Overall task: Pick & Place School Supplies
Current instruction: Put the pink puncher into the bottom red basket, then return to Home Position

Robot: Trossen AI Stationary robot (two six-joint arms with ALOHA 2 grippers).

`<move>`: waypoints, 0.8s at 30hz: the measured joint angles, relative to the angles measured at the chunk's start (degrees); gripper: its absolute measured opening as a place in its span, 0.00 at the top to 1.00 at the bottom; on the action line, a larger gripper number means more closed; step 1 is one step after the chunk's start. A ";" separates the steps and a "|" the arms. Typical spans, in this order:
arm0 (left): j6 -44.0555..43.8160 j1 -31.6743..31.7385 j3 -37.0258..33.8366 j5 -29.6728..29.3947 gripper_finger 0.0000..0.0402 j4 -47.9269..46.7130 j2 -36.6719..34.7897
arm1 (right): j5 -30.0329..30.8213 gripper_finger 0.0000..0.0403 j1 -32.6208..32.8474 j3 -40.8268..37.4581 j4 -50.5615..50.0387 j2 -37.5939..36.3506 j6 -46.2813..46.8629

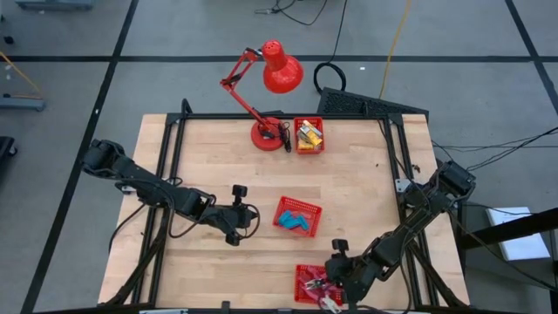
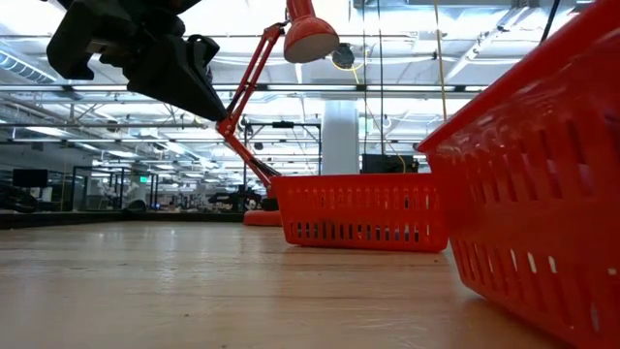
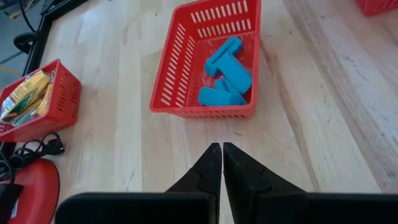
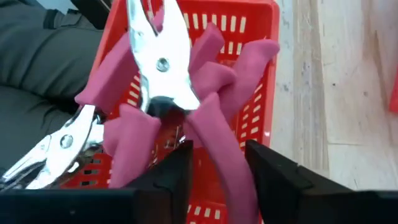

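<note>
While the left arm reaches over the middle of the wooden table [image 1: 218,157], its left gripper [image 1: 253,218] hangs just beside the centre basket [image 1: 297,215], apart from it, with its two dark fingers [image 3: 211,171] pressed together on nothing. The wrist view of this arm shows that this red mesh basket holds three light-blue eraser blocks [image 3: 225,74], which lie against each other near one end wall.

Farther back on the table, the red desk lamp [image 1: 270,74] stands with its round base near the rear edge. Just beside the base is the rear basket [image 1: 309,135], which holds yellow tube-like pieces [image 3: 28,93] with dark marks; a black cord with a plug [image 3: 46,147] lies on the wood near it.

On the right side, the right arm comes in from the table's right edge toward the front edge. Its right gripper [image 4: 214,165] is over the front basket [image 1: 312,283], and its fingers stand apart. One handle of the red-handled pliers [image 4: 165,74] passes between them, but I cannot tell whether the fingers touch it. These pliers stand tilted in the basket with the metal jaws up, and a second pair of pliers [image 4: 59,146] lies beside them.

In the low view, two red baskets and the lamp are seen across the table.
</note>
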 joint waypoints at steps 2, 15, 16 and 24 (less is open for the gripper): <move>0.00 0.00 0.00 0.00 0.95 0.00 0.00 | -0.17 0.62 -0.17 0.00 0.47 0.00 -1.05; 0.39 0.00 0.02 0.00 0.95 0.02 0.02 | -0.09 0.52 -0.23 9.29 -14.31 -0.26 -3.89; 0.39 0.00 0.02 0.00 0.95 0.02 0.02 | -0.04 0.52 -0.22 9.67 -15.20 -0.26 -3.89; 4.29 0.00 0.02 4.22 0.95 0.10 -0.69 | 8.58 0.52 -0.83 10.60 -24.71 -2.29 -4.97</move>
